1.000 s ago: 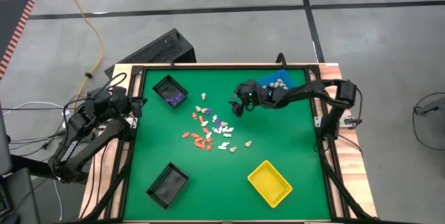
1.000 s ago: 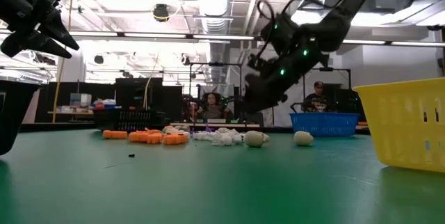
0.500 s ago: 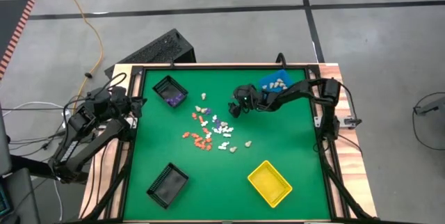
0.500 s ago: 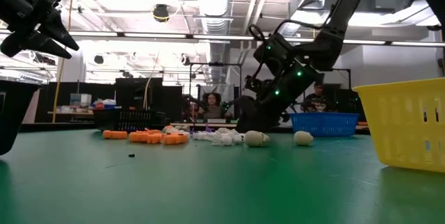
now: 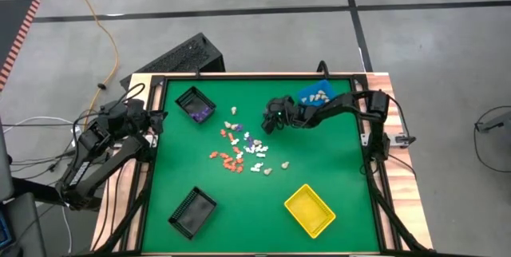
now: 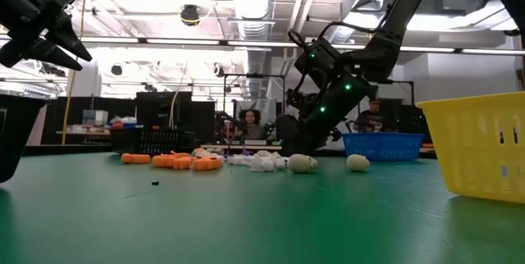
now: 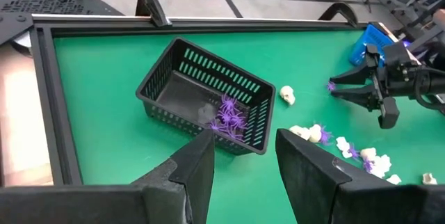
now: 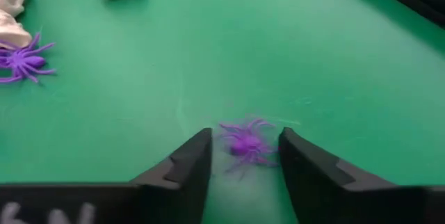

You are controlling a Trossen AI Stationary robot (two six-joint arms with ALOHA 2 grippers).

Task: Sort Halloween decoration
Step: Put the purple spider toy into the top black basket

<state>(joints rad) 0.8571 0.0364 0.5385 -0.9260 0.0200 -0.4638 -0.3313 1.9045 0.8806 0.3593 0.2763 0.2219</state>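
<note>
Small Halloween decoration pieces (image 5: 243, 149) lie scattered mid-table: orange ones (image 6: 176, 161), white ones (image 6: 262, 161), purple spiders and beige skulls. My right gripper (image 8: 245, 135) is low at the far side of the pile, slanting down, open. A single purple spider (image 8: 245, 144) lies flat on the green mat between its fingertips. My left gripper (image 7: 240, 161) hangs open and raised at the table's left edge, short of a black bin (image 7: 208, 106) holding purple spiders. My right gripper has one finger (image 8: 188, 161) on each side of the purple spider, close to its legs. The spider lies on the mat. Whether either finger touches it, I cannot tell.
A blue bin (image 5: 315, 95) with beige pieces stands at the far right, behind my right arm. A yellow bin (image 5: 310, 209) is near right, a second black bin (image 5: 192, 211) near left. People sit in the room beyond the table's far edge.
My right gripper has sunk from above the pile's far side down to the mat and shifted slightly toward the table's left, tipping further downward. The pieces on the mat have stayed put.
</note>
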